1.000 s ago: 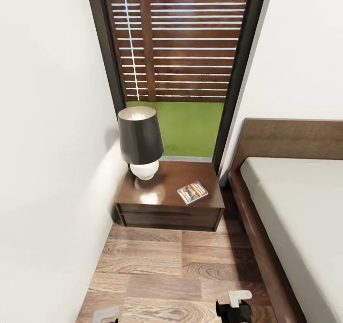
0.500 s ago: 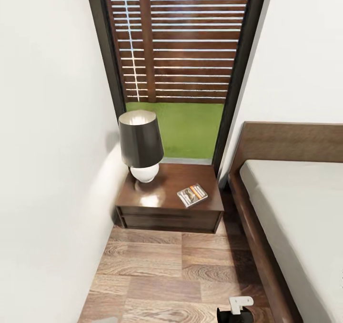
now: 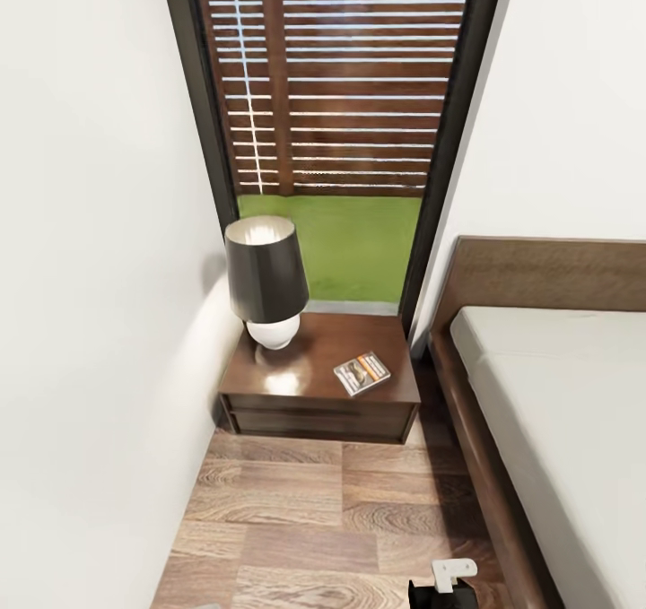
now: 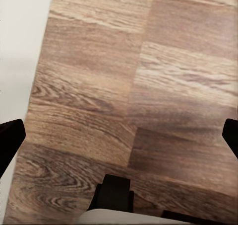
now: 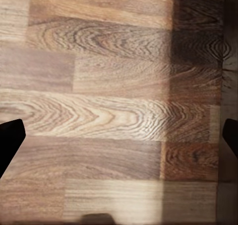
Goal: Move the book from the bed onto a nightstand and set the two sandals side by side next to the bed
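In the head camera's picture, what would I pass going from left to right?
White wall → lamp → book on the nightstand → bed.

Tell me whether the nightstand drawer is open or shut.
Shut: the drawer front sits flush with the nightstand body, nothing pulled out.

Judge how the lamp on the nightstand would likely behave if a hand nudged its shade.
The lamp looks top-heavy: a wide dark shade over a small round white base, so it may tip. It stands near the nightstand edge beside the wall, which might catch it. The glossy base looks fragile.
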{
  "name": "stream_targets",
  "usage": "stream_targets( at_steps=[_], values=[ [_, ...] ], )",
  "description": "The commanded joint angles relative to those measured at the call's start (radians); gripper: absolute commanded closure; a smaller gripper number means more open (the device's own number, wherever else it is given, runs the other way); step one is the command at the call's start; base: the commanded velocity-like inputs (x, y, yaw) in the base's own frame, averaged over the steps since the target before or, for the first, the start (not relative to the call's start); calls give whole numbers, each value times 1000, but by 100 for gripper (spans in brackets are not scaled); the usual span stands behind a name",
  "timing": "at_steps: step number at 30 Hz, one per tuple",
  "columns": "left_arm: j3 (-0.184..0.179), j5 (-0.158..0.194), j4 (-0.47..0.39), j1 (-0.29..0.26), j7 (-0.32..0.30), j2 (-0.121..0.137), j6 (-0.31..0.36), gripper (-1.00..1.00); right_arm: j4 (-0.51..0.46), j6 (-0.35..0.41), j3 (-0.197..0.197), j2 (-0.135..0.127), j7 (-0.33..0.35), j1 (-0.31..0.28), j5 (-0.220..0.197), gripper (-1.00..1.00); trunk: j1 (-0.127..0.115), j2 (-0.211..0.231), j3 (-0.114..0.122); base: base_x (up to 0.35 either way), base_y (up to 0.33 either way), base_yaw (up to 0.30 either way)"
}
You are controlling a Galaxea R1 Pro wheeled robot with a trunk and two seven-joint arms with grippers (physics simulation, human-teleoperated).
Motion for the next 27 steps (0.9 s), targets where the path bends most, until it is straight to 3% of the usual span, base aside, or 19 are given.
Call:
stream_targets(
  at_steps=[1,27],
  values=[
    [-9,5,0,0,4,0,-3,-100,4,-6,8,1,-1,-1,-8,-100,-4,7,2,0,0,0],
    [-11,8,0,1,0,-9,-3,-100,5,-6,8,1,-1,-1,-8,-100,-104,189,84,0,0,0]
  ],
)
